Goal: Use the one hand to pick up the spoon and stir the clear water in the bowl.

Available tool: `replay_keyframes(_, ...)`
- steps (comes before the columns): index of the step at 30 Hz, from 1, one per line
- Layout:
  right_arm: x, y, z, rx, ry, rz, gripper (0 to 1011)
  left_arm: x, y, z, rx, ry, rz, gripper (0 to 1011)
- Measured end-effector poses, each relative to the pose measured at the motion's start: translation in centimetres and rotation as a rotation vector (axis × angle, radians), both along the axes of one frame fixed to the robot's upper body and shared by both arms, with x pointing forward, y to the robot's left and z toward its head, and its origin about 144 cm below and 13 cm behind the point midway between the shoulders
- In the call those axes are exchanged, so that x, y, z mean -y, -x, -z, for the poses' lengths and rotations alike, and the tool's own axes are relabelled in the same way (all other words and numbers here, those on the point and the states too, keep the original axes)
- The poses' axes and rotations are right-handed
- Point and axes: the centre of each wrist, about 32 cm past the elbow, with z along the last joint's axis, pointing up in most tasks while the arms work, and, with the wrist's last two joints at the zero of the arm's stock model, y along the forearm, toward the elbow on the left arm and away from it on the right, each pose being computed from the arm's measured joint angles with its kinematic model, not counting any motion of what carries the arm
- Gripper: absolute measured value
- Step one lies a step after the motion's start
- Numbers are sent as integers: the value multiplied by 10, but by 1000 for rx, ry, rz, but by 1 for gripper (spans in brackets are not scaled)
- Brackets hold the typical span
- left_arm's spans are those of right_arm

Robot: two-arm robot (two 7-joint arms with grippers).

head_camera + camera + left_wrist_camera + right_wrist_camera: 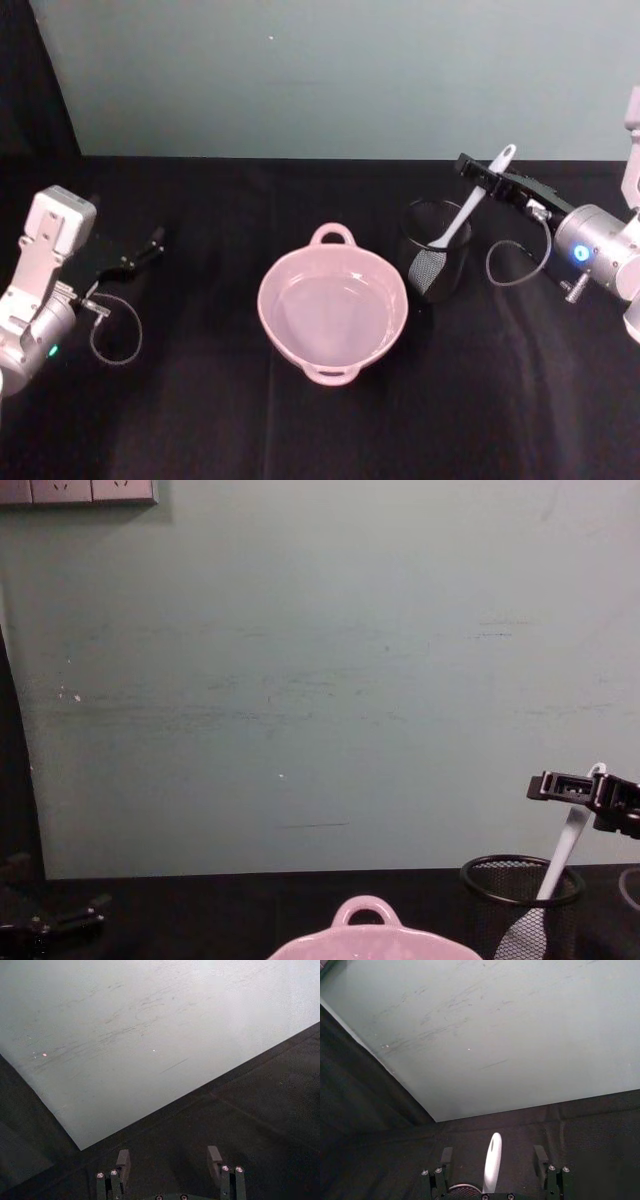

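The pale pink bowl holds clear water and sits at the table's middle, loop handle toward the wall. To its right, the white spoon stands tilted in a black mesh cup, handle end up. My right gripper is open at the spoon's upper handle. The handle lies between the two spread fingers, with a gap on each side. My left gripper rests open and empty at the far left.
Black cloth covers the table. A pale green wall stands close behind the cup and bowl. Grey cable loops hang by each wrist, one just right of the cup.
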Motion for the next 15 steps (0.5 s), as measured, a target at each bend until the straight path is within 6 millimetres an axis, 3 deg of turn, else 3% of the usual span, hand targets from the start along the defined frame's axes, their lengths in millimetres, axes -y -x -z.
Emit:
replay_keyframes(10,0,1,0,1,0,-1,1003,0,0,0,0,0,0,1011)
replay_keyframes(15,1,1,0,1,0,-2,931,0,0,0,0,0,0,1011)
